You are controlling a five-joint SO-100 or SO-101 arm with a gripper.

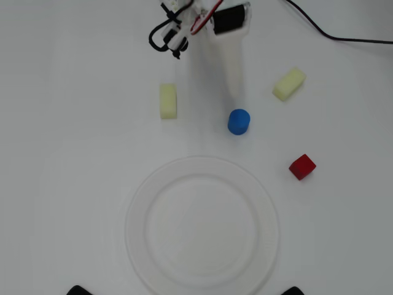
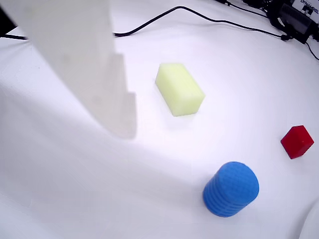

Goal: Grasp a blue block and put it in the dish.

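Observation:
The blue block [image 1: 239, 121] is a short blue cylinder standing on the white table just above the dish's far rim. The dish [image 1: 202, 273] is a large white plate at the bottom centre of the overhead view. My gripper [image 1: 222, 93] is white, reaches down from the top, and its tip stops just short of the block, up and left of it. It looks open and empty. In the wrist view one white finger [image 2: 94, 74] fills the upper left. The blue block [image 2: 231, 189] lies low and right of it, apart from it. A sliver of the dish [image 2: 314, 226] shows at the bottom right corner.
Two pale yellow oblong blocks lie left [image 1: 168, 101] and right [image 1: 289, 84] of the gripper; the right one shows in the wrist view [image 2: 179, 88]. A red cube [image 1: 302, 166] [image 2: 297, 142] sits right of the dish. A black cable [image 1: 344, 37] runs along the top right.

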